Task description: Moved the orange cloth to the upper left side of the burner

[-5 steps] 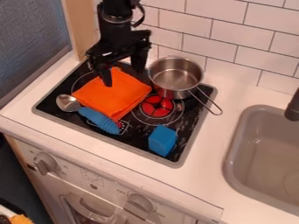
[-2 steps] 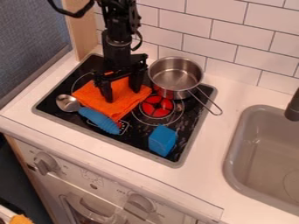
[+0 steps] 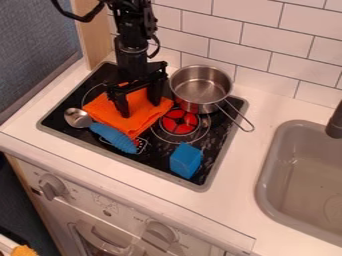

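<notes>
Gripper (image 3: 140, 109) has dropped forward from the back of the stove, toward the camera, and now sits over the cloth's middle; cloth looks about where it was. Its two fingers are spread, nothing clamped – orange fabric shows between them. Tips look at or just above the fabric, actual contact can't be told.

Orange cloth (image 3: 139, 125) is right under the claw and spreads out past both tips, front corner pointing to the stove's front edge. No clear long axis, it reads as a rough folded square set cornerwise. The line across the fingertips runs left-front to right-back, so closing should bunch the middle – likely the next step. After that the carry probably goes back and left, away from the red burner (image 3: 179, 121), which is just beside the cloth's right side.

Farther out: blue-handled spoon (image 3: 116, 138) lies along the cloth's front-left edge, close enough that it could get dragged. Metal pot (image 3: 200, 87) is right of the claw, near it, so a swing that way risks a bump. Blue block (image 3: 186, 160) is toward the front on the black stovetop (image 3: 150, 162), apart from the cloth.
</notes>
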You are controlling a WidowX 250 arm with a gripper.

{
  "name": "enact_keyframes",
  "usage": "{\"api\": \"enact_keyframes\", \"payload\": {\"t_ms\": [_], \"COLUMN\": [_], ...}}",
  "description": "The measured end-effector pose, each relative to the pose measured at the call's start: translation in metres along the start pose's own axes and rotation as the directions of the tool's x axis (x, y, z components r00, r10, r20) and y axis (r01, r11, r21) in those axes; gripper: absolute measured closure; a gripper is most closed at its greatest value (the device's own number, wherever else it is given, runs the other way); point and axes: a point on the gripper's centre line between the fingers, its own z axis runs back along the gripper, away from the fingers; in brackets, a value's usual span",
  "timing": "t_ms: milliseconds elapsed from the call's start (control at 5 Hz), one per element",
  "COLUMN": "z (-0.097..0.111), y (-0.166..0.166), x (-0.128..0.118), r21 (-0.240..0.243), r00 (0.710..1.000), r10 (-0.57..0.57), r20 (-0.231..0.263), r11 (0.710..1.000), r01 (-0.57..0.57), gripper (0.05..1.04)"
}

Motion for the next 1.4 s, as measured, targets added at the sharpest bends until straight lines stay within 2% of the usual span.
{"api": "enact_keyframes", "payload": {"t_ms": [400,1000,1200,1400], "z": [-0.003,-0.008,-0.007,-0.008], "y": [-0.015,-0.034,-0.033,-0.029], "x": [0.029,0.097,0.103,0.097], "r21": [-0.029,-0.043,-0.048,-0.035], "r00": [1.0,0.996,0.995,0.997], "r10": [0.016,0.076,0.079,0.062], "r20": [0.011,0.046,0.055,0.051], "r11": [0.999,0.996,0.996,0.998], "r01": [-0.016,-0.074,-0.076,-0.06], "gripper": [0.082,0.082,0.082,0.085]}}
